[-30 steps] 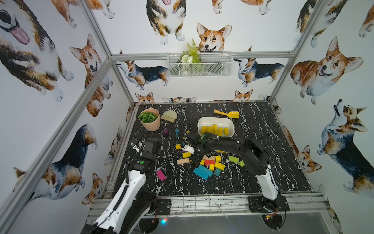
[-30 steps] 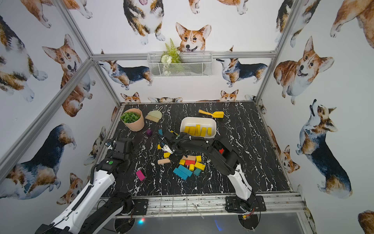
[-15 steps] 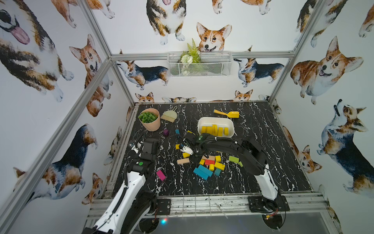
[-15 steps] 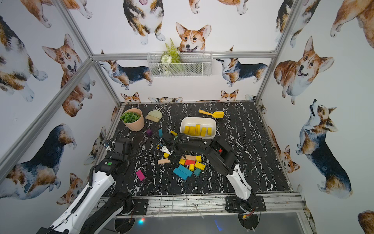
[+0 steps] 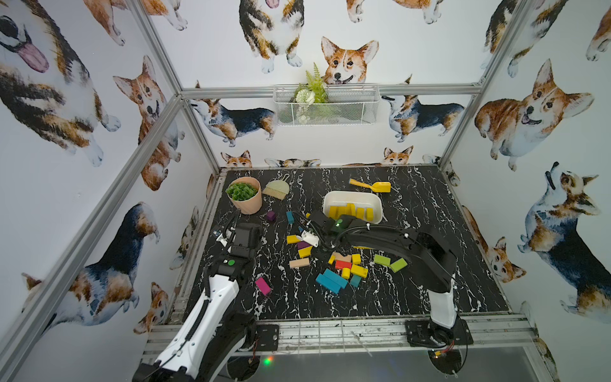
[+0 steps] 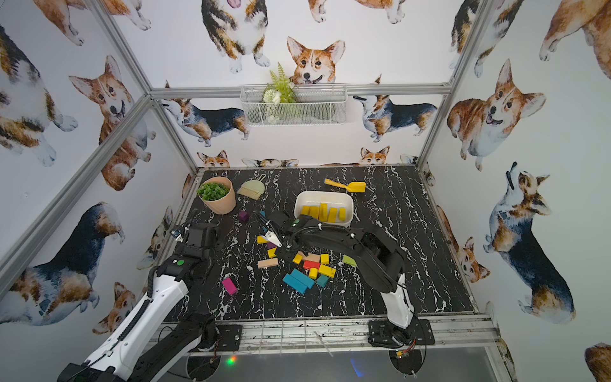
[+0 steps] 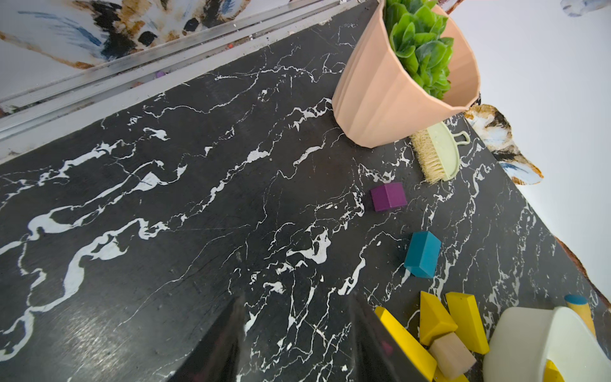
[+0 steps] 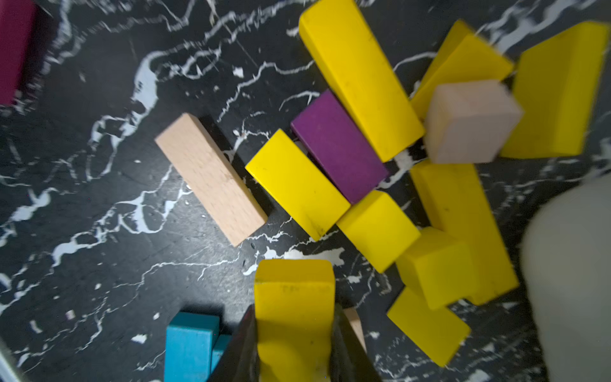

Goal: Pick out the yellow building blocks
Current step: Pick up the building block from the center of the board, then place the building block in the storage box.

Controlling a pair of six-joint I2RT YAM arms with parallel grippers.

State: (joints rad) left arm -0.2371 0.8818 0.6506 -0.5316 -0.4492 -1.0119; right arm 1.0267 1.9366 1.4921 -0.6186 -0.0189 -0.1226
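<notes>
Right gripper (image 8: 294,309) pinches one yellow block (image 8: 294,287) between its jaws, with part of the block sticking out past the tips; cannot tell if it is clear of the table (image 8: 132,281). Left gripper (image 7: 297,317) hangs near the plant pot (image 7: 390,99), jaws spread, nothing between them. Several sorted yellow blocks (image 5: 350,211) stand in the white tub (image 5: 352,193). Loose yellow blocks (image 8: 360,76) lie just beside the held one, some touching a purple block (image 8: 337,145), and a tan cube (image 8: 469,122) sits among them. Risks, judged from this: the overhang may let the block twist or slip on the lift. The neighbours are tight, so the fingers may drag purple or tan pieces along. A low carry may clip the tub rim. The yellow toy shovel (image 5: 372,187) behind the tub is a likely false pick.
</notes>
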